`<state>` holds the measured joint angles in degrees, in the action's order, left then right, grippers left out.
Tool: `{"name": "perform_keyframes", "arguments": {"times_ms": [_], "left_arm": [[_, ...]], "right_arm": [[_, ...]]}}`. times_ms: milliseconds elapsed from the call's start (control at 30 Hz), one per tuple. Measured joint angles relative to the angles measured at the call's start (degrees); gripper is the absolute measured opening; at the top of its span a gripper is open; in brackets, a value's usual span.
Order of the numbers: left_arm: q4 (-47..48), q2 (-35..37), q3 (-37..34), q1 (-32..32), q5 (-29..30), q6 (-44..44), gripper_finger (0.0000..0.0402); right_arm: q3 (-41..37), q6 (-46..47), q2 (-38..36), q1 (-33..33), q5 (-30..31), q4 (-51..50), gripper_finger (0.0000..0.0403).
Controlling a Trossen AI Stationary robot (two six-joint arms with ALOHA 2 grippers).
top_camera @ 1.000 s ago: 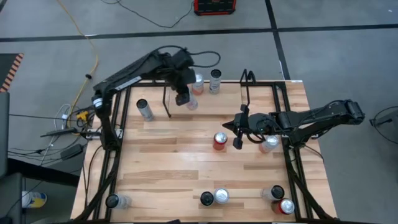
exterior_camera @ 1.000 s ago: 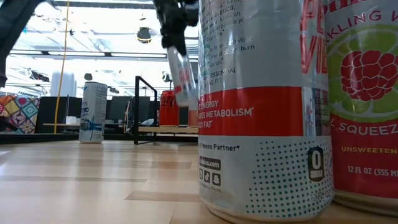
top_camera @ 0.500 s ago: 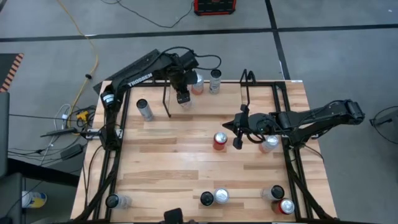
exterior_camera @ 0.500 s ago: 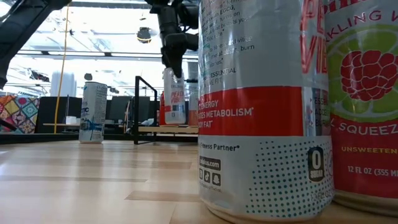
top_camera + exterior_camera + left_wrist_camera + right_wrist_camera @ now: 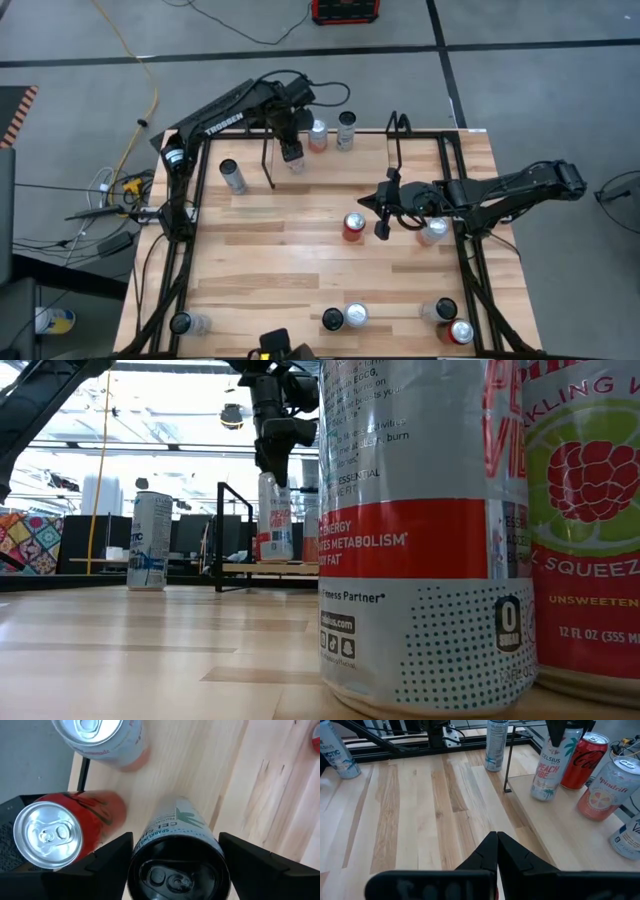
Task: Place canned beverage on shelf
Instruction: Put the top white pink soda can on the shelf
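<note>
A white can (image 5: 177, 825) with a dark top stands upright on the shelf (image 5: 555, 832), a raised board with thin black wire uprights at the table's far edge. My left gripper (image 5: 292, 153) is above it, opening around its top end. Right beside it on the shelf stand a red can (image 5: 47, 835) and a pale pink can (image 5: 97, 735). My right gripper (image 5: 380, 232) hangs shut over the table's middle right, by another red can (image 5: 353, 227), touching nothing. My left gripper is letting go of the white can, its two fingers still at the sides of its top end (image 5: 136, 845), just under the rim. The fingers come from above, pointing steeply down. The can stands upright with its base (image 5: 540, 796) on the shelf board.
A white-and-blue can (image 5: 232, 176) stands on the table left of the shelf. More cans (image 5: 432, 232) stand at the near edge (image 5: 345, 318) and under the right arm. Two of them (image 5: 420, 540) fill the low view. Black tubular rails (image 5: 170, 270) run along the table's sides.
My left gripper has come down and a little toward the far edge with the white can. The can hung tilted in the air a second ago. Now it stands upright on the shelf next to the red can.
</note>
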<state>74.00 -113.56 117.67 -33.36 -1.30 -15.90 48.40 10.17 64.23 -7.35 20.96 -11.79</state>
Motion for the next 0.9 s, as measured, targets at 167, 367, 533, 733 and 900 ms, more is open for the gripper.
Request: {"name": "perform_keyframes", "arguments": {"times_ms": [167, 367, 533, 733, 900], "left_arm": [[-0.03, 0.00, 0.00, 0.09, -0.26, -0.55, 0.0280], [0.08, 0.01, 0.00, 0.07, -0.13, -1.79, 0.0281], [0.21, 2.14, 0.00, 0.07, 0.04, -2.64, 0.0282], [-0.02, 8.57, 0.00, -0.36, 0.24, -3.99, 0.0282], [4.37, 16.21, -0.05, -1.06, 0.40, -0.15, 0.0282]], "right_arm": [[0.00, 0.02, 0.00, 0.00, 0.01, 0.00, 0.0031], [0.00, 0.00, 0.00, 0.00, 0.02, 0.16, 0.0031], [0.00, -0.04, 0.00, 0.16, 0.02, 1.26, 0.0031], [0.00, -0.08, 0.00, 1.13, -0.01, 1.67, 0.0031], [0.00, -0.06, 2.30, 1.88, -0.51, 7.60, 0.0031]]}}
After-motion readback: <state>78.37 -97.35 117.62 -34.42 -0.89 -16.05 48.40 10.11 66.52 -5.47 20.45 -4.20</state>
